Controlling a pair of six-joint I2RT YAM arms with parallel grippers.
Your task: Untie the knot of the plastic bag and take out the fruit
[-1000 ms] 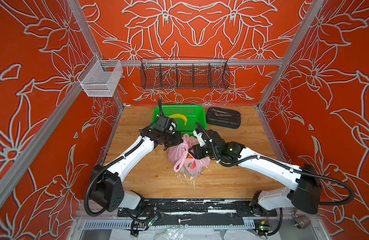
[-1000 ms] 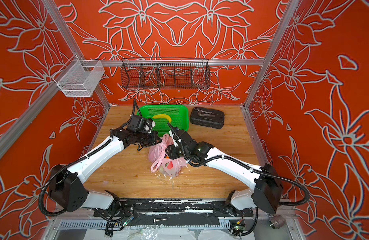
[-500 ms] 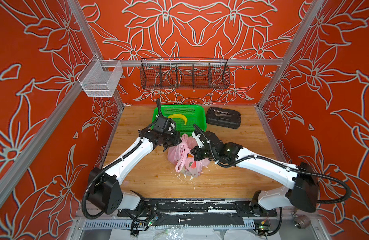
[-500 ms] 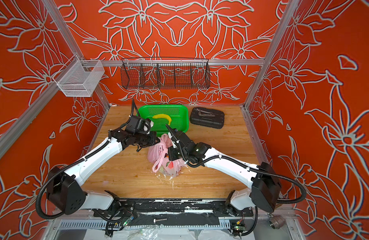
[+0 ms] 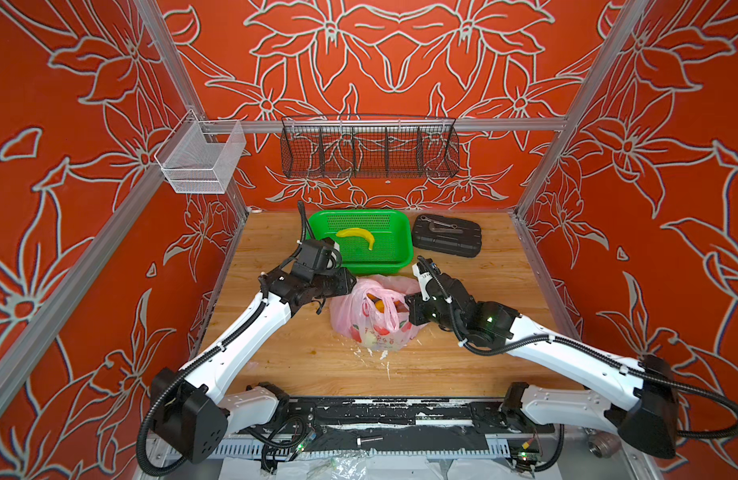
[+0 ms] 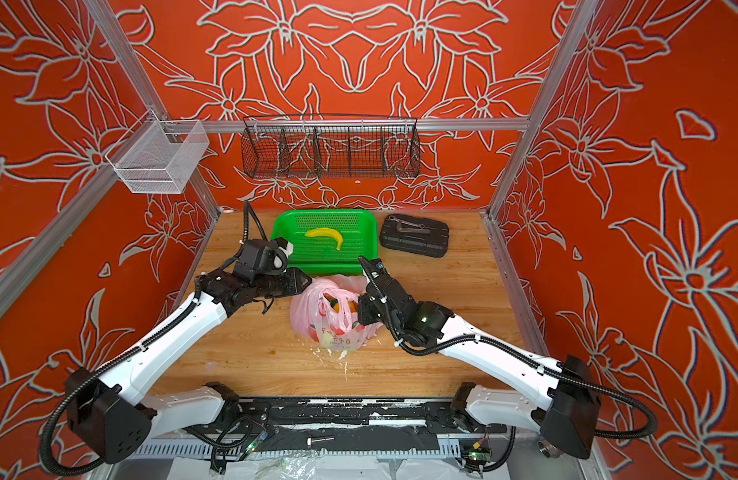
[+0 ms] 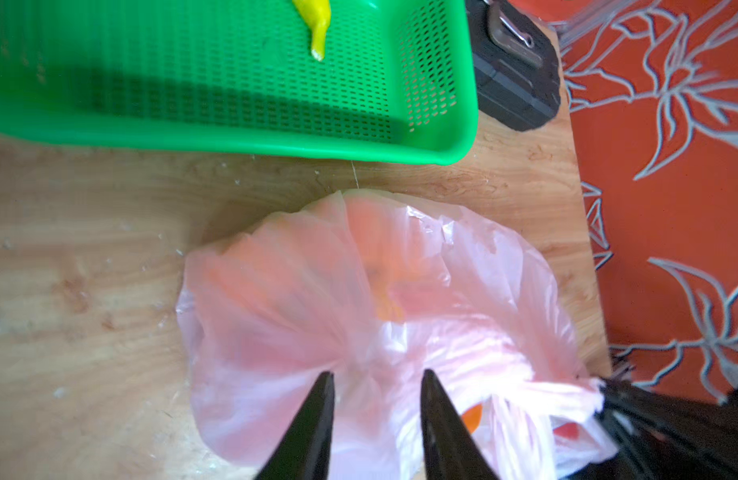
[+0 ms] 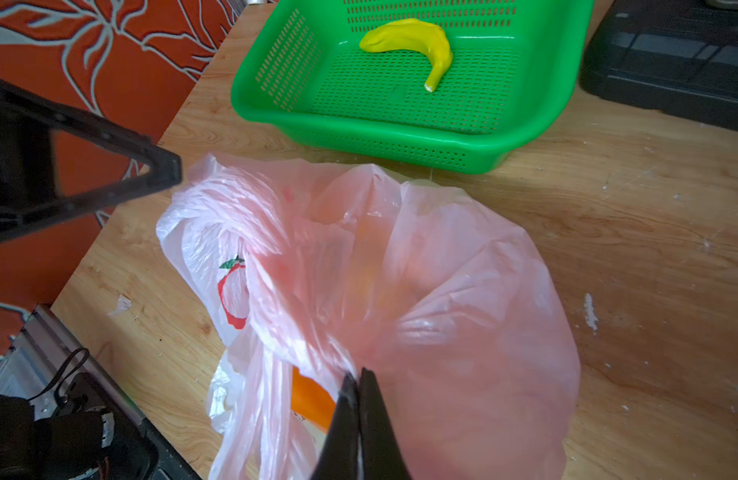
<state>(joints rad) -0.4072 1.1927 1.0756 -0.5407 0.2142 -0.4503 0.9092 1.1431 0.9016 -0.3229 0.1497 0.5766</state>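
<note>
The pale-pink plastic bag slumps on the wooden table in front of the green basket. An orange fruit shows through its gaping top, under a loose handle strip. My left gripper is open at the bag's left side, and its fingertips straddle gathered plastic without pinching it. Whether that gather is the knot I cannot tell. My right gripper is shut on a fold of the bag at its right side, beside the orange.
The green basket holds a yellow banana. A black case lies to its right. A black wire rack and a white mesh bin hang on the walls. White scraps lie in front of the bag.
My left gripper has opened and let go of the bag, which has sagged wider. My right gripper has closed on the bag's right side.
</note>
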